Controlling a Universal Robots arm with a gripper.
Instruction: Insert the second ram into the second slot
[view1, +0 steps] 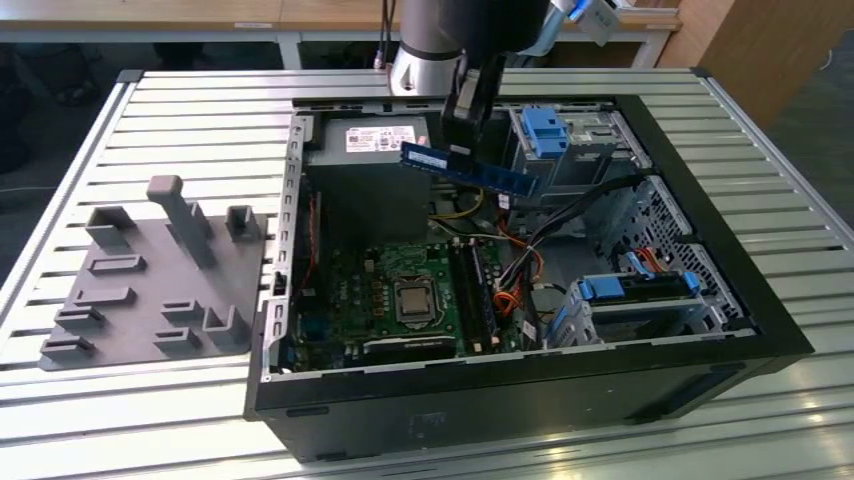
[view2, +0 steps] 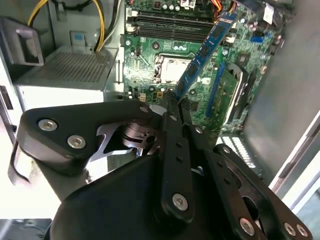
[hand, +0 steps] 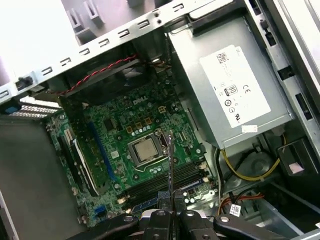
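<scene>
Grey fixture (view1: 147, 270): on the exterior view's left, a moulded plate with upright posts and blocks, lying flat on the slatted table (view1: 200, 110) just beside the computer case.
Computer case (view1: 534, 370): a black tower on its side with the side panel off, its inside open to the room.
Power supply (view1: 367, 140): a grey box with a white label in the far corner of the case; the first wrist view shows yellow and black wires near one end of it (hand: 235, 95).
Motherboard (view1: 387, 270): a green board on the floor of the case, with the square processor socket (view1: 414, 298) near its middle.
Memory slots (view1: 474, 295): long dark slots just to the exterior view's right of the socket, running front to back.
Arm (view1: 434, 40): comes down from above the far edge of the case.
Gripper (view1: 463, 140): the jaws are narrow, pinched flat on the second ram near its middle; both wrist views show the dark fingers (view2: 172, 107) meeting on the stick.
Second ram (view1: 470, 168): in the air above the far part of the case, well clear of the board and in no slot. It is a blue stick, tilted, its lower end toward the exterior view's right. The second wrist view shows its flat blue face (view2: 205, 50); the first wrist view shows it edge-on (hand: 170, 165).
Orange cables (view1: 511, 295): looped just right of the slots.
Blue drive caddies: one at the far right (view1: 545, 128), one nearer the front (view1: 641, 287).
</scene>
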